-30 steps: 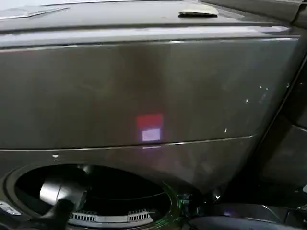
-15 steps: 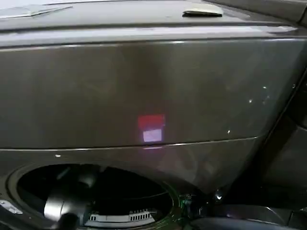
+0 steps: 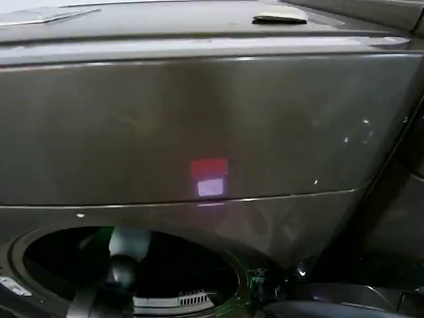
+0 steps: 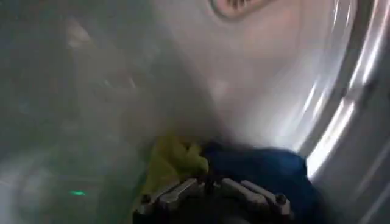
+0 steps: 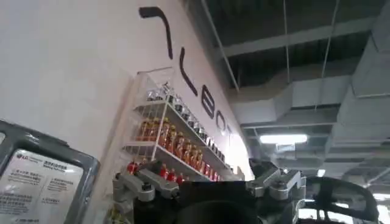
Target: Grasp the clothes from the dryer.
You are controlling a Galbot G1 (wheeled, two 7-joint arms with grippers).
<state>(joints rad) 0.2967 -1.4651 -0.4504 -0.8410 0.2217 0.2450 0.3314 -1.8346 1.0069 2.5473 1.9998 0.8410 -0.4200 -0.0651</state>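
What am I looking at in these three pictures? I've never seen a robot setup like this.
They are three cameras on one two-armed robot, all at the same moment. The head camera looks down at the dryer, a big grey-bronze machine with a round opening; the robot's left arm reaches into it. The left wrist camera rides on that arm, so it looks inside the shiny drum. There the left gripper, a two-fingered claw, is nearly closed at the clothes: a yellow-green garment beside a dark blue garment. The clothes are held between its fingers. The right wrist camera points up at a wall, a shelf of bottles and the ceiling; the right gripper is open and idle.
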